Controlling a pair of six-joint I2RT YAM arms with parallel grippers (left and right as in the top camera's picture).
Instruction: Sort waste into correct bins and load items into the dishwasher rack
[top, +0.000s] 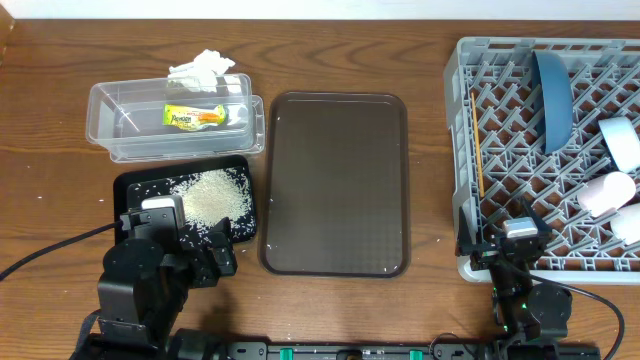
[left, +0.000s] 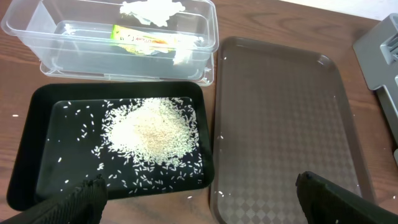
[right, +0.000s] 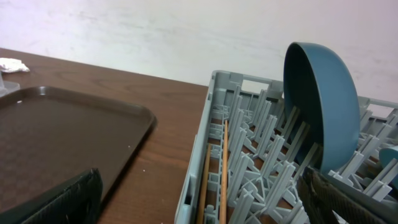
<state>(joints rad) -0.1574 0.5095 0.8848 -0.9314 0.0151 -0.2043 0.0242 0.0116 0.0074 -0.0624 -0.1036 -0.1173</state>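
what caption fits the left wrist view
Rice heaped in the black tray; snack wrapper in the clear tub behind, tissue at its far edge; brown serving tray alongside.

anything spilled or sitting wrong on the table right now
Two things. The crumpled tissue perches on the clear tub's far rim, partly hanging out, while the snack wrapper lies inside. A few stray rice grains lie on the table outside the black tray, apart from the heap within it.
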